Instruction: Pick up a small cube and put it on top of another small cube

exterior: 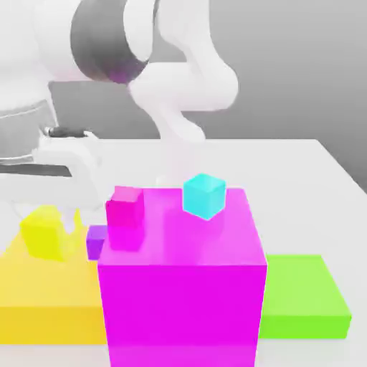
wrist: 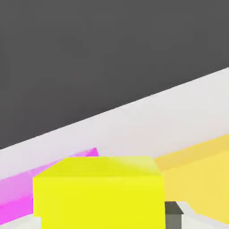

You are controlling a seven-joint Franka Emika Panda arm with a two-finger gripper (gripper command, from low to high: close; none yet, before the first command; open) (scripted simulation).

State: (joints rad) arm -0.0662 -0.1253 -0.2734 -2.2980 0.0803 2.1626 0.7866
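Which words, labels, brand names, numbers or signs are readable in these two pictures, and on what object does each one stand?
There are none to read: no text shows on the yellow cube, the pink cube, the cyan cube, the purple cube, the magenta block, the yellow slab, the green slab or the robot arm.

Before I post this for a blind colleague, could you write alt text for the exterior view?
A white robot arm's gripper is at a small bright-yellow cube over a flat yellow slab. Beside it, a large magenta block carries a pink cube and a cyan cube; a green slab lies at the view's right.
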